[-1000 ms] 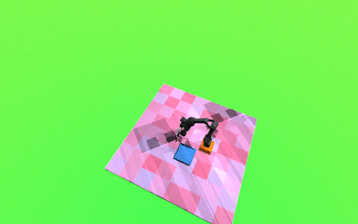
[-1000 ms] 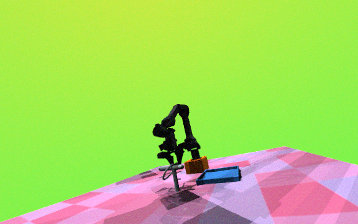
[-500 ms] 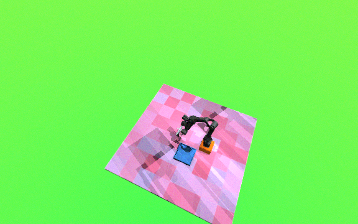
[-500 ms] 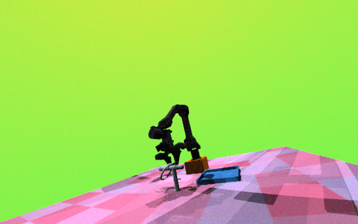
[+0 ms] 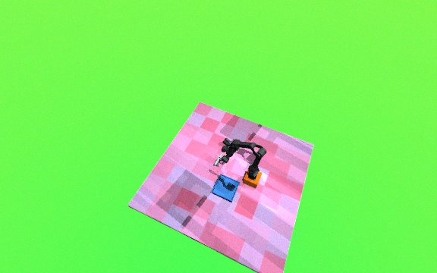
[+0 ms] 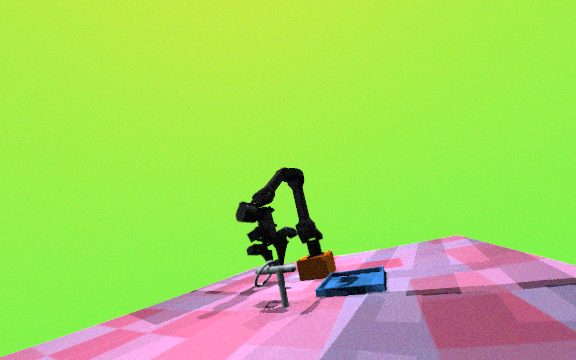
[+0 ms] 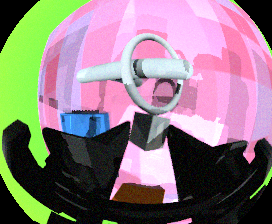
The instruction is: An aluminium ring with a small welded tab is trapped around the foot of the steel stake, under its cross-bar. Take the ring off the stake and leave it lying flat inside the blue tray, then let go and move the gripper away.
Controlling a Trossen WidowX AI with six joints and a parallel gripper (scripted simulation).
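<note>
One pale, upright ring (image 6: 256, 279) (image 7: 127, 84) encircles cross-bar (image 6: 288, 268) (image 7: 101, 72); tool (image 6: 275, 260) (image 7: 148, 127) grips its tab.

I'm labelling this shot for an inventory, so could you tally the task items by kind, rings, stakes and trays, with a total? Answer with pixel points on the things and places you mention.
Rings: 1, the ring (image 6: 257, 283) (image 7: 127, 92)
Stakes: 1, the stake (image 6: 282, 290) (image 7: 99, 73)
Trays: 1, the blue tray (image 5: 222, 191) (image 6: 350, 292) (image 7: 77, 125)
Total: 3

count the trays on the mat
1. The blue tray lies on the patchwork mat, beside the orange base block. No second tray shows in the top or exterior view.
</note>
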